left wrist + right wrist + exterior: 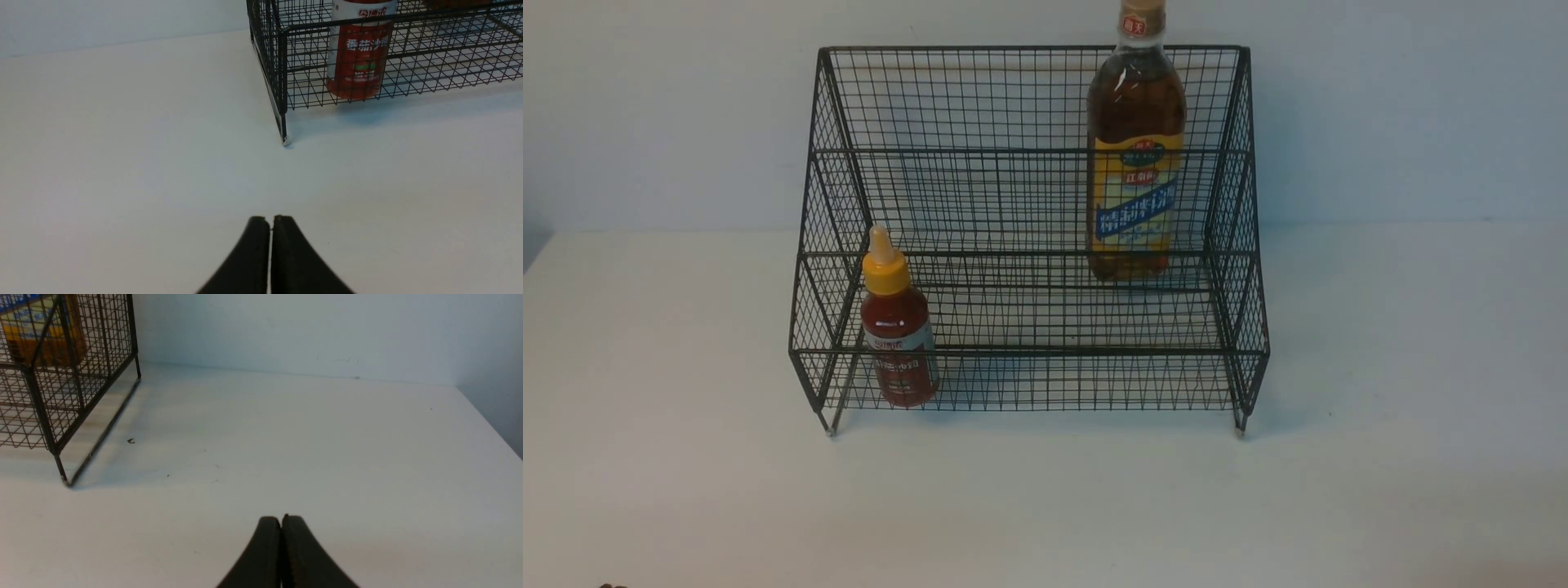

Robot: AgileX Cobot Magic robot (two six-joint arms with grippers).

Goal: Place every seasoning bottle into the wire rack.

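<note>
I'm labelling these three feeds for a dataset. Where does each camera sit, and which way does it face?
Front view: between the arms, looking forward at the rack holding the red bottle and amber bottle; no arm shows.
Left wrist view: low over the table, facing the rack's corner and red bottle; the shut left gripper shows.
Right wrist view: low, facing the rack's other end and amber bottle; the shut right gripper shows.
Shared: all three see the rack.
</note>
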